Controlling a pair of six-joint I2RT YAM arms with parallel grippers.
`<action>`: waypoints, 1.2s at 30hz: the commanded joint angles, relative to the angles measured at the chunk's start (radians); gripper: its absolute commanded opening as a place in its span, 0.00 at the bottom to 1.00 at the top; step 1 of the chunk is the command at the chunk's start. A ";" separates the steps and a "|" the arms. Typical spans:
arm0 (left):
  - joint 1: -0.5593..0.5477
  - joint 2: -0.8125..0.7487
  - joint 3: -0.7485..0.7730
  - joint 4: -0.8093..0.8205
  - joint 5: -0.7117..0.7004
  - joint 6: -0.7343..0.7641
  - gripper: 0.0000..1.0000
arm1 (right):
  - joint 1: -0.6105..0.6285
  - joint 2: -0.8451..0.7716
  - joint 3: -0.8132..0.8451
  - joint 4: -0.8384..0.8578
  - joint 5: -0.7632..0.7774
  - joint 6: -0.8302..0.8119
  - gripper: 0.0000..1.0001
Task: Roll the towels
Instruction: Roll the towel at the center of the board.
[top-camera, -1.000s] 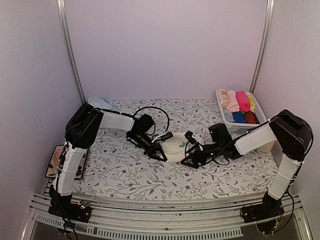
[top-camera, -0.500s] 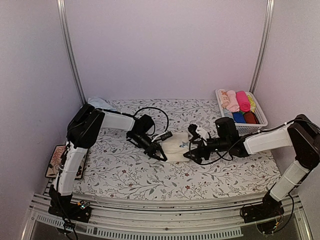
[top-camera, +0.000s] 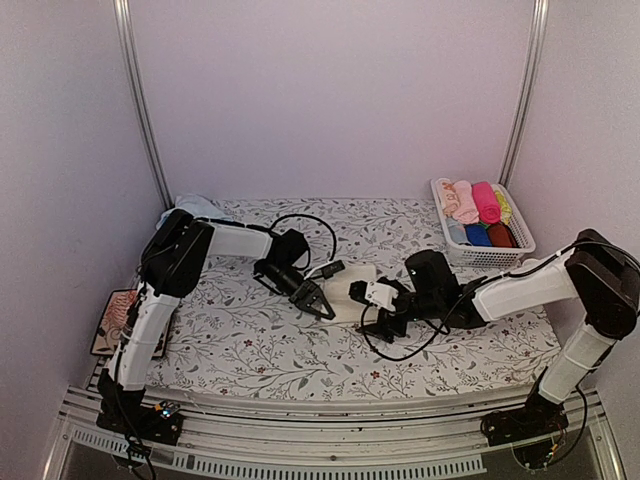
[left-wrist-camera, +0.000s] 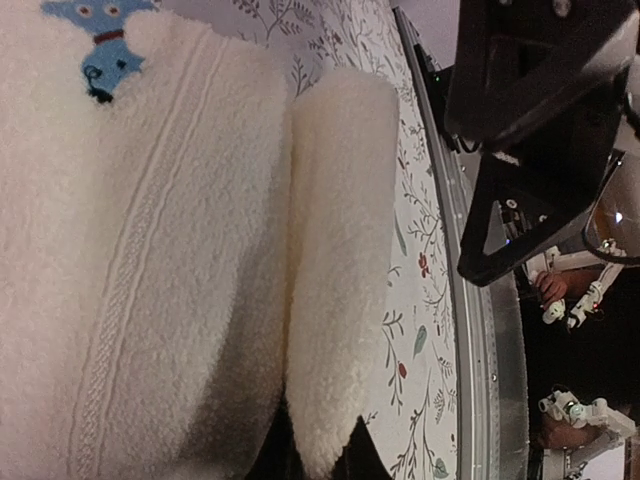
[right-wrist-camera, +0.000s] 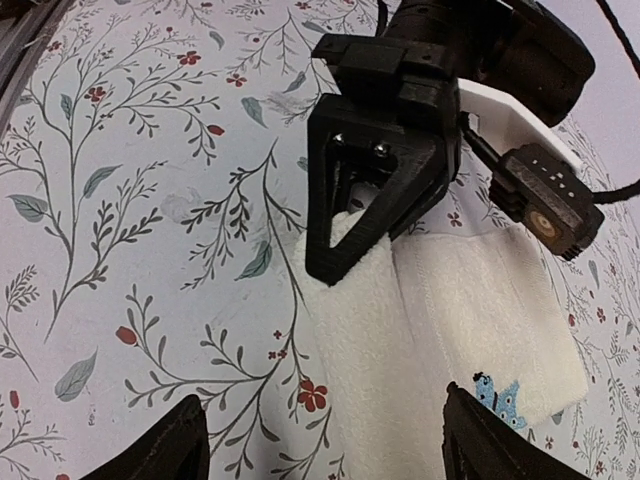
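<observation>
At the towel (top-camera: 345, 291) — right arm (top-camera: 520, 288) outstretched

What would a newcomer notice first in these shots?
The cream towel lies mid-table with one edge folded over, and the left hand pinches that fold. The right hand hangs open just beside it. At the far right, a white basket of bright rolled cloths stands out against the floral cover.
</observation>
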 joint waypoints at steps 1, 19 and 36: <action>0.044 0.086 0.005 -0.062 -0.045 -0.020 0.00 | 0.043 0.050 0.053 -0.049 0.172 -0.118 0.75; 0.048 0.088 -0.007 -0.061 -0.048 -0.024 0.00 | 0.092 0.128 0.090 -0.093 0.359 -0.238 0.58; 0.049 0.079 -0.016 -0.061 -0.059 -0.011 0.10 | 0.103 0.199 0.127 -0.142 0.389 -0.187 0.24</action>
